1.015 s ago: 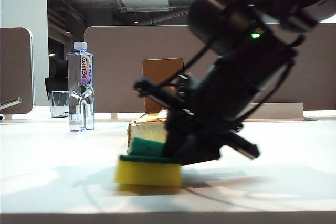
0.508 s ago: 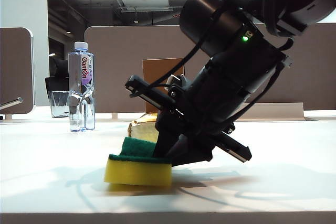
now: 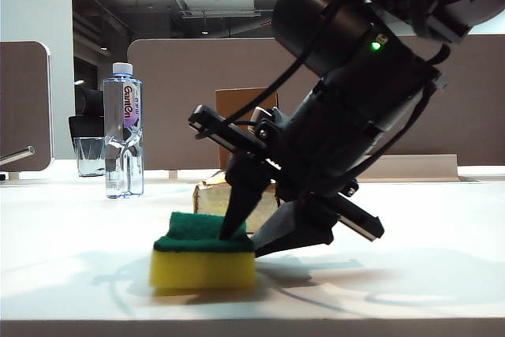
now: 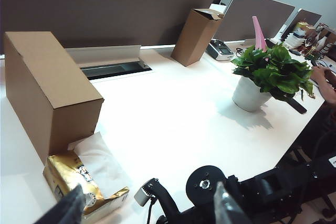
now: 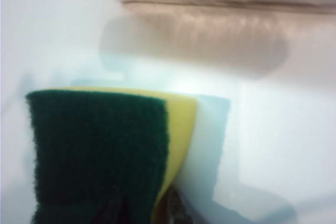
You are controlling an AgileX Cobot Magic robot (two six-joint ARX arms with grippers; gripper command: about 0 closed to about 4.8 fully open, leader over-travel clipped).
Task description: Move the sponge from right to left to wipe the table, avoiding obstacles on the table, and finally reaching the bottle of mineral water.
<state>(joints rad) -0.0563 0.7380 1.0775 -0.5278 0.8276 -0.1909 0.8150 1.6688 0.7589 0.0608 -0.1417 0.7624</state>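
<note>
The sponge (image 3: 203,254), yellow with a dark green top, lies flat on the white table (image 3: 71,262) near its front edge. My right gripper (image 3: 243,244) leans down over the sponge's right end with its jaws spread. One fingertip rests on the green layer and the other sits beside the sponge's right end. The right wrist view shows the sponge (image 5: 100,150) close up. The mineral water bottle (image 3: 122,130) stands far left at the back. The tissue pack (image 3: 210,195) (image 4: 84,179) and the brown box (image 3: 241,108) (image 4: 50,93) sit behind the sponge. My left gripper (image 4: 149,211) hangs open and empty above them.
A short glass cup (image 3: 88,155) stands behind the bottle. Grey partitions run along the table's far edge. A second cardboard box (image 4: 195,36) and a potted plant (image 4: 265,77) stand further along the table, past the right arm.
The sponge slid a little to the left and dropped from tilted to flat. My right gripper's jaws, which pinched its right end, have spread apart.
</note>
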